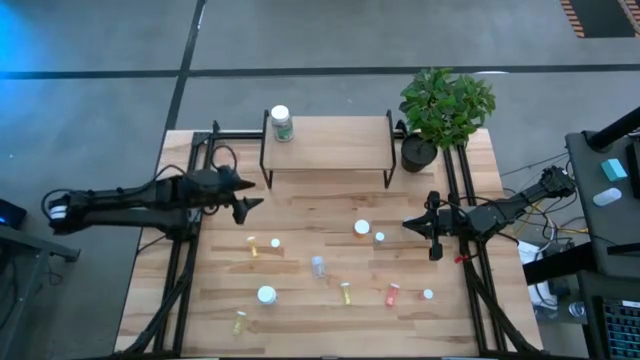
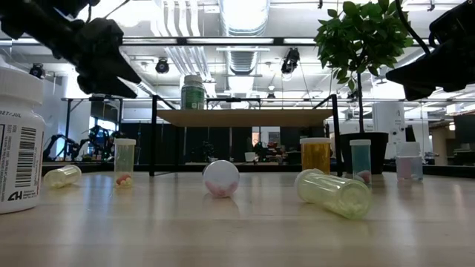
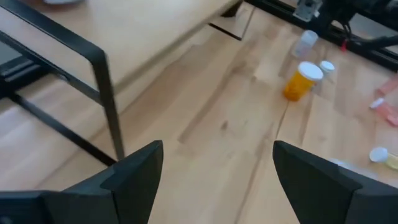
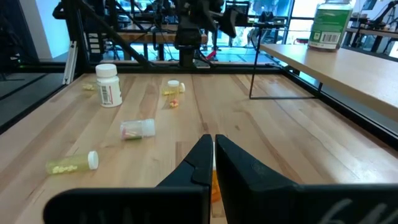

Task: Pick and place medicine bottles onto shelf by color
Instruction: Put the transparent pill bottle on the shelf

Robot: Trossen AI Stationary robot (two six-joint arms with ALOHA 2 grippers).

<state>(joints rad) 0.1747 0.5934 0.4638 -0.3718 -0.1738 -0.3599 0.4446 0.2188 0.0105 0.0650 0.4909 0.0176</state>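
Note:
The shelf [image 1: 325, 150] stands at the table's far middle, and a green white-capped bottle [image 1: 281, 123] stands upright on its left end; it also shows in the low view [image 2: 193, 93]. Several small bottles lie or stand on the tabletop, among them an orange one [image 1: 361, 228], a clear one [image 1: 318, 265] and a white one [image 1: 266, 295]. My left gripper [image 1: 254, 195] is open and empty, in the air near the shelf's left front leg [image 3: 106, 87]. My right gripper [image 1: 412, 226] is shut and holds nothing, right of the orange bottle.
A potted plant [image 1: 440, 110] stands right of the shelf. Yellow bottles [image 1: 253, 246] [image 1: 346, 292] [image 1: 239, 322] and a reddish one [image 1: 392, 293] lie toward the near edge. Black arm frames [image 1: 185, 250] [image 1: 470, 280] run along both table sides.

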